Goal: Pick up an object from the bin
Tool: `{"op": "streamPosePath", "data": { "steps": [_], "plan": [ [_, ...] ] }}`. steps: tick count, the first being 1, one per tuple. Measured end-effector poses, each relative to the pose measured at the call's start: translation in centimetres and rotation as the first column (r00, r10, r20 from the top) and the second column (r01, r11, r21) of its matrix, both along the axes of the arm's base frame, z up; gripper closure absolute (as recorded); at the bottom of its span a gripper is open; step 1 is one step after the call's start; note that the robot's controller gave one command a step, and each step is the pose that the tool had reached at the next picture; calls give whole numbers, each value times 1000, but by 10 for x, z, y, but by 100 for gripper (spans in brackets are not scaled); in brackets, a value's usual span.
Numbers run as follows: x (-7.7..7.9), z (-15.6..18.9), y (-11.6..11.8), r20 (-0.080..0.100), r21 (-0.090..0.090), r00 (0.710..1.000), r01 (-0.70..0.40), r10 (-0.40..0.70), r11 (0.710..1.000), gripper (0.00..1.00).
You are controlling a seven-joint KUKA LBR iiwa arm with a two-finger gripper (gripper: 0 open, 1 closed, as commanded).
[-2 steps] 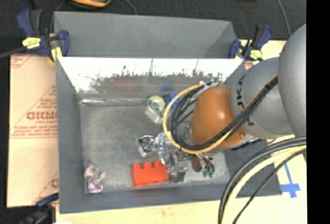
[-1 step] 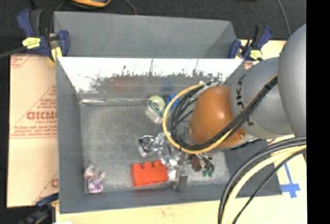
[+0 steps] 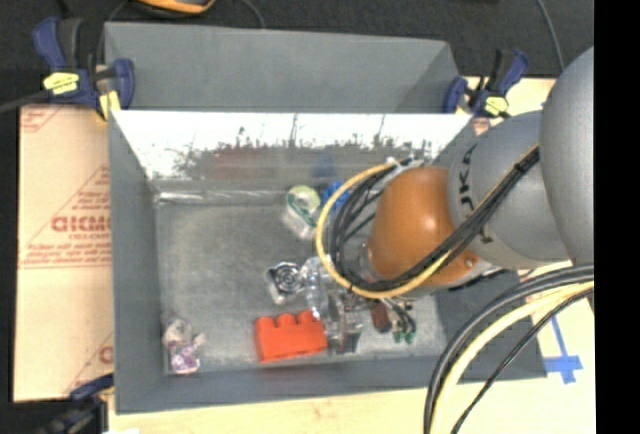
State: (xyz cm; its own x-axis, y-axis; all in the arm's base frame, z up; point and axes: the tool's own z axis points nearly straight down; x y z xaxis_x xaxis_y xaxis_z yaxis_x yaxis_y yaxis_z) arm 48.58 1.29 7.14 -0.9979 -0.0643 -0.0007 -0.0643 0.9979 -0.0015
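My gripper (image 3: 337, 310) hangs low over the front middle of the bin, under the arm's orange cover. Its tip is at the right end of an orange-red toy brick (image 3: 288, 336) that lies flat on the bin floor. A small shiny clear-and-dark thing (image 3: 285, 278) lies just left of the gripper, above the brick. Close on the gripper's right lies a small dark brown and green thing (image 3: 397, 321), partly hidden by the arm.
A white and green crumpled thing (image 3: 302, 203) lies near the back wall, with something blue beside it behind the cables. A small clear purplish thing (image 3: 183, 344) sits in the front left corner. The arm and its cables cover the bin's right side.
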Motion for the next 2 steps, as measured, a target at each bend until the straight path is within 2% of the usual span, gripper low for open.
{"op": "streamPosePath", "data": {
  "steps": [1, 2],
  "plan": [
    [7, 0, -24, 4, 2, 972, -233, 233, 972, 100],
    [-7, 74, -16, 4, 0, 969, -246, 246, 969, 100]
  ]
}}
